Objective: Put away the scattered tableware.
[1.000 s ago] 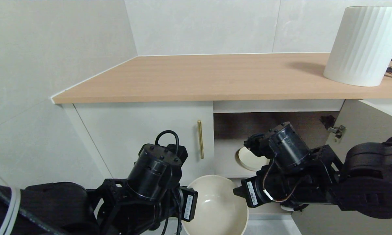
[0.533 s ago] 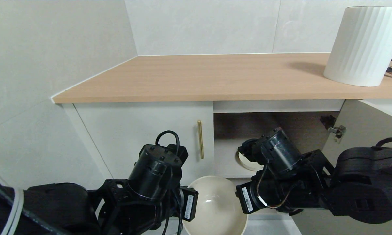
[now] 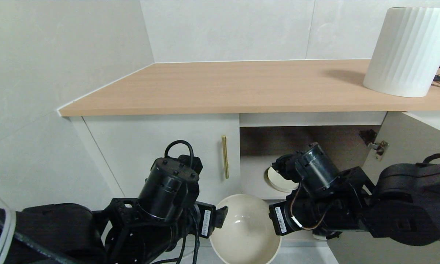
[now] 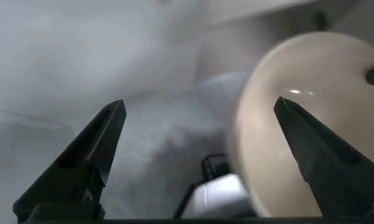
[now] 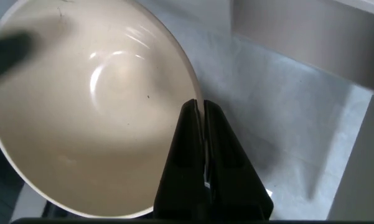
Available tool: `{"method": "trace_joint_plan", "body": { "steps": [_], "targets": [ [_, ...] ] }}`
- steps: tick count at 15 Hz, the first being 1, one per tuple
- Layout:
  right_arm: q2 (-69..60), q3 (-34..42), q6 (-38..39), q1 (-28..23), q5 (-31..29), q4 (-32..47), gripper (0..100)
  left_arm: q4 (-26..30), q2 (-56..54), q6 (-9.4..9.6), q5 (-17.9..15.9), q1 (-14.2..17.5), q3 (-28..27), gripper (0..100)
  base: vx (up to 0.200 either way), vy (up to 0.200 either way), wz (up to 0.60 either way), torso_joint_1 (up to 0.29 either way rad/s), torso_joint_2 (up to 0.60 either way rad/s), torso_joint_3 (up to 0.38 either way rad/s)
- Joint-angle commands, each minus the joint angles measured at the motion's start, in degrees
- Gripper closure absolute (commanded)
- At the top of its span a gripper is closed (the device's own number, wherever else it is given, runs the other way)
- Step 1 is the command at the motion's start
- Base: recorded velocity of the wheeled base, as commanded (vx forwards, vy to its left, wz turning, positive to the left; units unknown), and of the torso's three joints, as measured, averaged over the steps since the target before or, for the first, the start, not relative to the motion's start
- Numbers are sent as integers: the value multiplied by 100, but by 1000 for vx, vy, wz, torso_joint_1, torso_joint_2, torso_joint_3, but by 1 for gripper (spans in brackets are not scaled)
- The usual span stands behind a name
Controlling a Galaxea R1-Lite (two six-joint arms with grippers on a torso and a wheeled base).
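Cream bowl (image 3: 246, 231) low in front of the open cupboard compartment (image 3: 337, 141), below the edge of the bench (image 3: 241, 86), hollow facing upward. Pinched at its rim by the right tool (image 5: 201, 111), both fingers pressed together on the thin wall on the side nearer the cupboard. Opposite that, left tool (image 4: 199, 106) spread wide, one finger (image 4: 317, 162) just beside the bowl's far rim; whether touching, impossible to tell. Behind the bowl, on the compartment floor, a small cream plate (image 3: 278, 180), partly hidden by the right wrist. To the left of the compartment, a closed white door with an upright brass handle (image 3: 224, 157). At the compartment's right side, a door swung open on a metal hinge (image 3: 379, 148). On the bench, far right and well apart from the bowl, a tall white ribbed container (image 3: 406, 51).
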Motion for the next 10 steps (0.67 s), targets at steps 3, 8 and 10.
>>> {"method": "trace_joint_plan", "body": {
  "steps": [3, 8, 10],
  "targets": [
    [969, -639, 778, -906, -483, 7, 100, -1, -259, 1, 20, 18, 0, 0, 0, 0, 0, 0, 0, 0],
    [1812, -1439, 1490, -1882, -1204, 33, 100, -1, -276, 1, 29, 35, 0, 0, 0, 0, 0, 0, 0, 0],
    [2085, -1738, 1631, -2163, -1344, 33, 100, -1, -276, 1, 29, 35, 0, 0, 0, 0, 0, 0, 0, 0]
  ]
}}
